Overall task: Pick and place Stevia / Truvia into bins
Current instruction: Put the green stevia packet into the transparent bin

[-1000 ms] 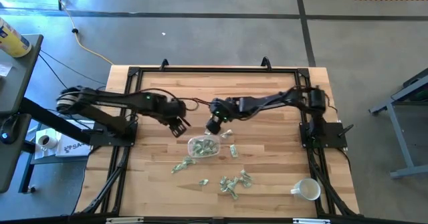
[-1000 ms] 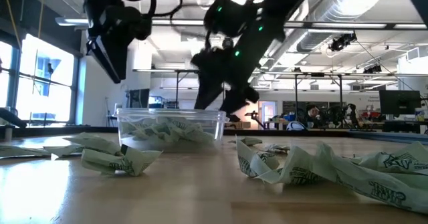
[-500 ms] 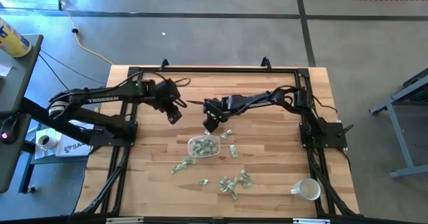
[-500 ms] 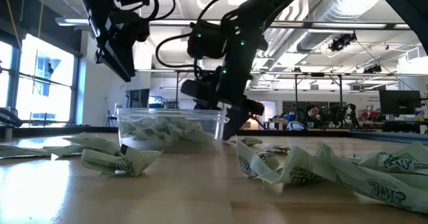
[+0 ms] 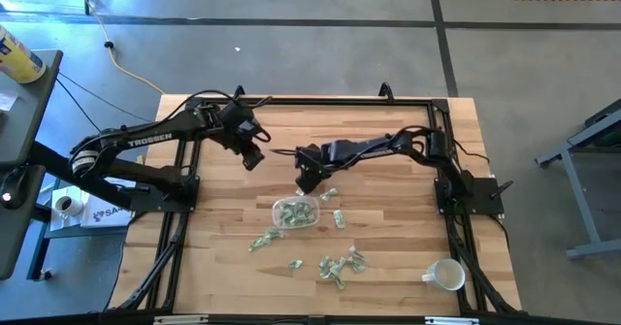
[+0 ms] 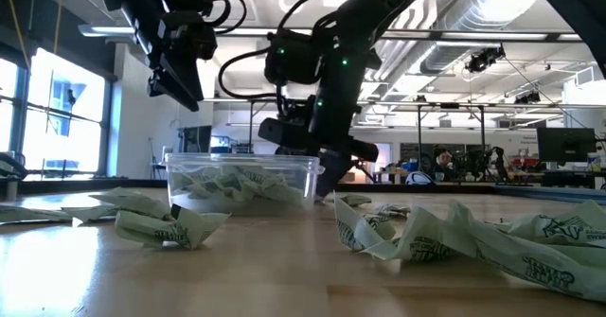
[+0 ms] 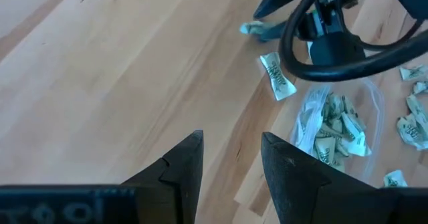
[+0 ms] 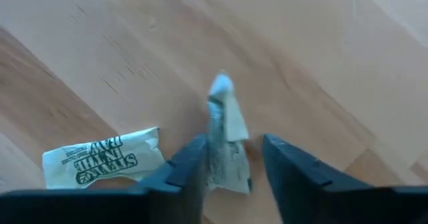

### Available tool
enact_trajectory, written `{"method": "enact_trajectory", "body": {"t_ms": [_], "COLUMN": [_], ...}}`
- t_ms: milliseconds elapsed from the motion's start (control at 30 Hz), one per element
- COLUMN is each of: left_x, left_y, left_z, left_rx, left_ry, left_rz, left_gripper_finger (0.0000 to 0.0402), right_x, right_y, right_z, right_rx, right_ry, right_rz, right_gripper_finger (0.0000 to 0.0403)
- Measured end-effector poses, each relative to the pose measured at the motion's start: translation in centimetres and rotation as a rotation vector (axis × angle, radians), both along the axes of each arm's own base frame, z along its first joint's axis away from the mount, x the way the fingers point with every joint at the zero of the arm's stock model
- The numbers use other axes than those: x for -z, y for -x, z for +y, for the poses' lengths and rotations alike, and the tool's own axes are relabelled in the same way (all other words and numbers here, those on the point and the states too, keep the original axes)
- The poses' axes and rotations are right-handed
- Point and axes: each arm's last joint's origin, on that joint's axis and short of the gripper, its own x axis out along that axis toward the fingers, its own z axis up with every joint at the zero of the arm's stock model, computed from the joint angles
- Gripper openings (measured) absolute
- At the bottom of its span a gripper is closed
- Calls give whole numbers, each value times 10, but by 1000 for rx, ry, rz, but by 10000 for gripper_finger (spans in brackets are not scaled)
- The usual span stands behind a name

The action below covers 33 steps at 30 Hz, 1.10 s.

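Pale green and white Stevia packets lie loose on the wooden table, mostly near the front. More fill the clear bin at mid-table. My right gripper is low over the table just beyond the bin, open. One crumpled packet stands between its fingers, and another lies flat beside them. My left gripper hangs high over the far left of the table, open and empty. My right gripper comes at the crumpled packet from above, slanting down. The inner side of one finger lies against the packet's edge. A strip of bare wood shows between the packet and the other finger. The packet's free end sticks out past the fingertips.
A white mug stands at the near right corner. Loose packets lie left of the bin and right of it. A black frame rail runs round the table's edges.
My left gripper has risen and drawn back from beside the bin toward the table's far left. My right gripper has sunk toward the table just beyond the bin, down over the packet there.
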Motion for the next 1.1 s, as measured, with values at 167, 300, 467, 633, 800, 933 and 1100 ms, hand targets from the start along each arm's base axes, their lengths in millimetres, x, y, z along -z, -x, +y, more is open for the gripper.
{"method": "enact_trajectory", "body": {"t_ms": [167,300,467,633,800,933,1100], "left_x": [0,-1,-7,-19,-30,-32,-30], "left_y": [0,1,0,1,8,10,10], "left_z": [-1,-2,-19,-50,-81,-103,-120], "left_rx": [-26,-68,-109,-210,-338,-355,-335], "left_ry": [45,103,126,91,88,104,95], "left_rz": [-7,-17,-29,-65,-143,-172,-179], "left_gripper_finger": [184,184,184,184,184,184,184], "right_x": [-2,-13,-46,-71,-87,-87,-87], "right_y": [-3,-11,-15,-8,-4,-4,-4], "right_z": [-5,-5,2,14,37,62,89], "right_rx": [-104,-258,-493,-664,-850,-960,-1040], "right_ry": [26,44,70,75,81,58,79], "right_rz": [-5,-24,-109,-146,-189,-201,-213], "right_gripper_finger": [23,16,5,3,3,4,2]}}
